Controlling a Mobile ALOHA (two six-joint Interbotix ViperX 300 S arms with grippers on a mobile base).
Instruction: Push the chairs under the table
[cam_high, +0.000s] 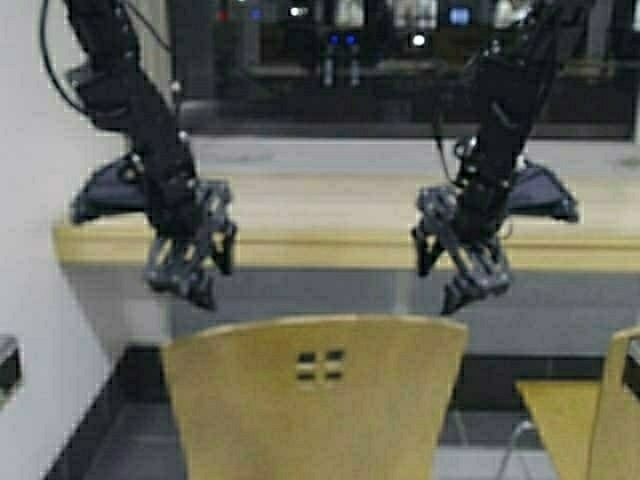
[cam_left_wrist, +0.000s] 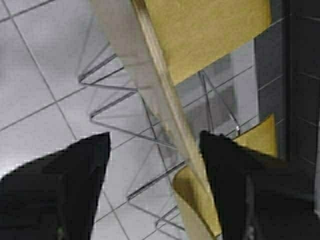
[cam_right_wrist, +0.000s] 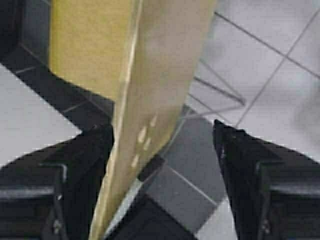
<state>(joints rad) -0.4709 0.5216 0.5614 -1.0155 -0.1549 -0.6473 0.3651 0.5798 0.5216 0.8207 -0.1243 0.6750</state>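
Tan-yellow plywood marks the nearest chair (cam_high: 315, 405), which stands on the tiled floor (cam_left_wrist: 35, 75) directly before the table (cam_high: 330, 245), its curved back, with the four-square cutout (cam_high: 320, 366), below the table's thick front edge and not yet under it. A second chair (cam_high: 590, 420) of the same make stands beside it toward the table's right end, only partly in view.

Left gripper (cam_high: 190, 262) hangs above the left top corner of the chair back, fingers spread apart and released; the wrist view shows the top rim of the back running between its two fingers (cam_left_wrist: 65, 175), with no firm contact evident. Right gripper (cam_high: 462, 268) hangs above the right top corner, likewise spread and holding nothing; its fingers (cam_right_wrist: 250, 170) straddle the rim of the back.

Chrome legs (cam_left_wrist: 115, 100) are visible on the floor tiles beneath the seat.
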